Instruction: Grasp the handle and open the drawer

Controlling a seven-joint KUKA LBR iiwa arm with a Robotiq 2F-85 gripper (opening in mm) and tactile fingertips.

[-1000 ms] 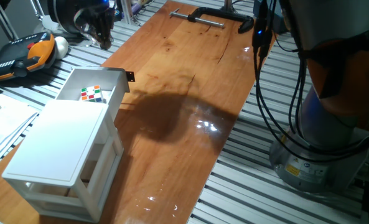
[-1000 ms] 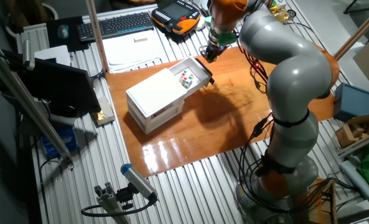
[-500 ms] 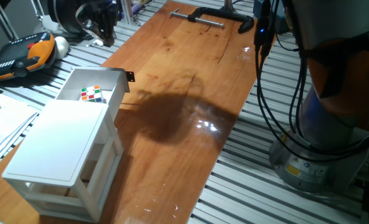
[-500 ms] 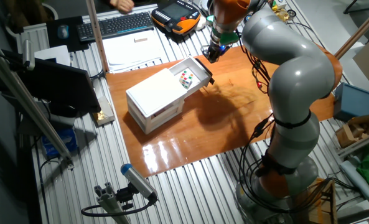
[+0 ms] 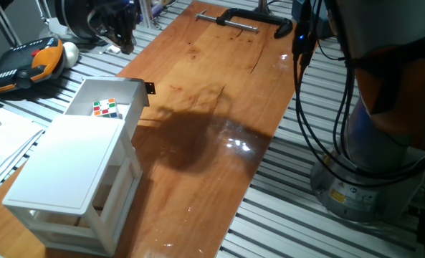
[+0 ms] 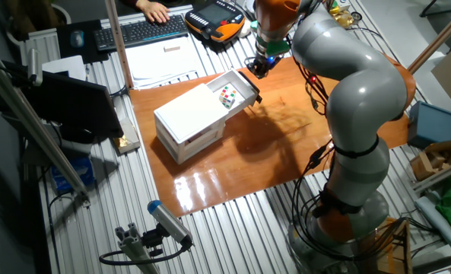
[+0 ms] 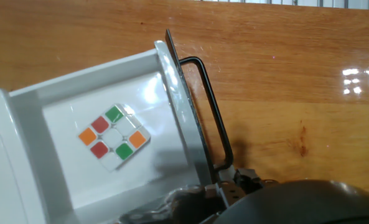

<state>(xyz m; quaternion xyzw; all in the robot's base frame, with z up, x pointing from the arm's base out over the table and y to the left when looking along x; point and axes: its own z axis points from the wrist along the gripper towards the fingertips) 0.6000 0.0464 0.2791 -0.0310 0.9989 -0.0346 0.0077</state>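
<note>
The tool [image 5: 119, 32] has lifted farther from the handle [image 5: 150, 88]; drawer [image 5: 101, 97] stays open; its jaws can't be told.

This is a robotics lab. A big grey arm [image 6: 352, 99] is bolted to a slotted aluminium bench, with a wooden table [image 5: 219, 107] laid over it. An orange teach pendant [image 6: 216, 17], a keyboard [image 6: 141, 29], loose cables [image 5: 320, 93], a black clamp [image 5: 244, 18] and aluminium framing [image 6: 35, 133] stand around.

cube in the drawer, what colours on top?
Orange, red and green stickers around a white centre on the cube; hand view shows it best, inside the white drawer.
</note>
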